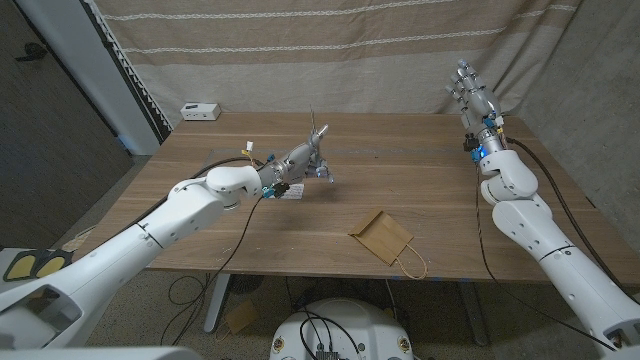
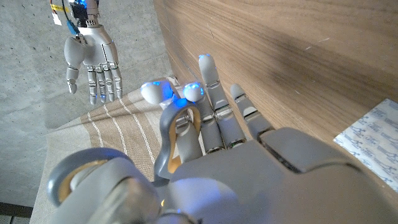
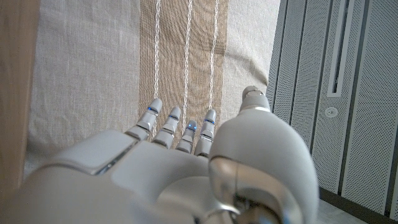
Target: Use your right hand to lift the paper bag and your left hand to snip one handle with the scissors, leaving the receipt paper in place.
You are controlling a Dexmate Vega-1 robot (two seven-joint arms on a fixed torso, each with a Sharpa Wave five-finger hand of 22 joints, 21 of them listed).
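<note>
Table (image 1: 420,150): wooden top, wide and mostly bare around the bag; a small white box (image 1: 200,111) sits far off at the 10 o'clock corner.

Left arm (image 1: 180,215): comes in from 7 o'clock and reaches to the middle of the table, well short of the bag.

Right arm (image 1: 530,215): rises along the 3 o'clock edge, forearm steep, hand carried high over the far right corner.

Paper bag (image 1: 381,236): lying flat near the front edge, about 5 o'clock from table centre. Its long axis runs from 11 to 5 o'clock, and the thin handle (image 1: 412,262) loops off the 5 o'clock end toward the edge.

Key relation: the bag lies at 7 o'clock from the right hand and well apart from it; from the left hand it lies at 5 o'clock. The left hand looks somewhat nearer, but the lift is the right hand's job, so I judge that arm must drop down and inward first.

Right hand (image 1: 474,95): released, fingers straight and apart, pointing up, grasping nothing.

Left hand (image 1: 300,165): fingers wrapped through the grey loops of the scissors (image 1: 317,140), so it is grasping them.

Scissors: blades point up and away, toward 12 o'clock.

Receipt paper (image 2: 372,140): the left wrist view shows a white printed sheet on the wood beside the left hand; I take it to be the receipt.
</note>
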